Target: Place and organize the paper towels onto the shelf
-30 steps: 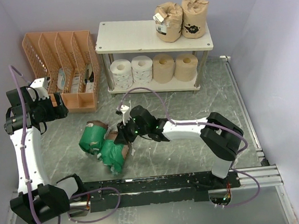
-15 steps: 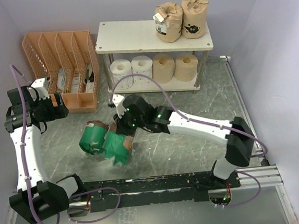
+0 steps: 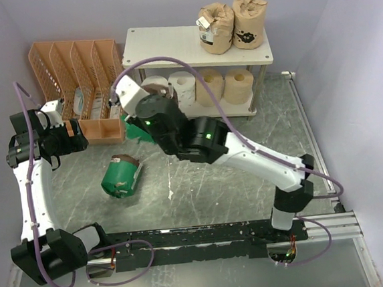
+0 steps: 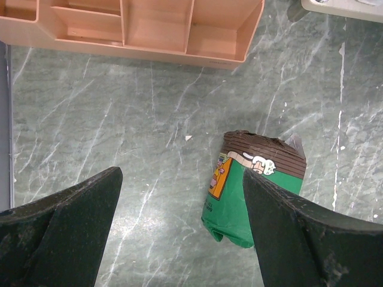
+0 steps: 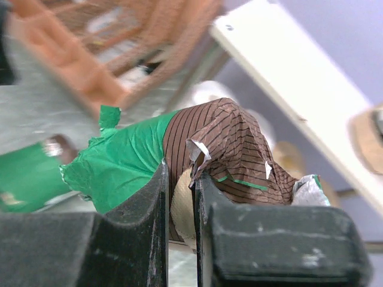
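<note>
My right gripper [image 3: 139, 125] is shut on the brown end of a green-wrapped roll [image 3: 135, 132] and holds it in the air in front of the shelf's [image 3: 170, 49] left side. In the right wrist view the fingers [image 5: 149, 203] pinch the torn brown wrapping of that roll [image 5: 128, 155]. The second green-wrapped roll [image 3: 121, 177] lies on the floor and shows in the left wrist view [image 4: 254, 191]. My left gripper [image 4: 179, 239] is open and empty above the floor beside it. Two tan-wrapped rolls [image 3: 216, 28] stand on the top board. Two white [image 3: 183, 87] and two tan rolls [image 3: 238, 85] stand on the lower board.
An orange slotted file organizer [image 3: 79, 86] stands left of the shelf, close to my left gripper [image 3: 77, 141], and shows in the left wrist view [image 4: 131, 27]. Purple walls close in the sides. The right arm stretches across the middle of the floor.
My right gripper has lifted one green-wrapped roll off the floor and carried it up and back toward the shelf's left side. The other green roll stays on the floor. The left arm has not moved.
</note>
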Available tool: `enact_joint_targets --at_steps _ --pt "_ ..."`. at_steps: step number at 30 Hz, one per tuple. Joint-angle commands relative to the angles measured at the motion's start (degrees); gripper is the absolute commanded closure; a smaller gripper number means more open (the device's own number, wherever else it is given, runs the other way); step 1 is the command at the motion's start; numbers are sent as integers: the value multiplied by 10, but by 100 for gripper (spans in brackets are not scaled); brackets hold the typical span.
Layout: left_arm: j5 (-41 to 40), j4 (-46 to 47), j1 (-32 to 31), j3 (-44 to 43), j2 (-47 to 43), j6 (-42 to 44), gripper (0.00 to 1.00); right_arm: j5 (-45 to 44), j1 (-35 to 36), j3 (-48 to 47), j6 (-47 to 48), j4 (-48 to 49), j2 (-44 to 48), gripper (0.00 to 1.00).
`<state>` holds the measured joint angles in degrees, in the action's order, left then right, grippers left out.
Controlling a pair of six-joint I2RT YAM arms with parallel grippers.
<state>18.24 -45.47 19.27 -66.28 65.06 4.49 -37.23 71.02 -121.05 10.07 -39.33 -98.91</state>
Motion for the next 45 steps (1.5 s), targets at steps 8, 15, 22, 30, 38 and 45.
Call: enact_joint_targets --at_steps 8,15,22,30,38,45 --pt "-1 12 5 -4 7 4 6 -220 -8 110 561 463 10 100" --pt "9 10 4 -12 16 1 6 -155 -45 -10 649 468 -51 100" --pt "13 6 4 -18 17 -1 6 -54 -128 -94 628 433 -80 100" --pt "0 12 4 -17 13 -5 6 109 -217 -105 535 420 -112 100" --pt "-10 17 5 -12 -2 -6 6 192 -277 -109 461 405 -146 100" --pt "-15 19 5 -6 -5 -5 6 182 -312 -52 472 408 -122 100"
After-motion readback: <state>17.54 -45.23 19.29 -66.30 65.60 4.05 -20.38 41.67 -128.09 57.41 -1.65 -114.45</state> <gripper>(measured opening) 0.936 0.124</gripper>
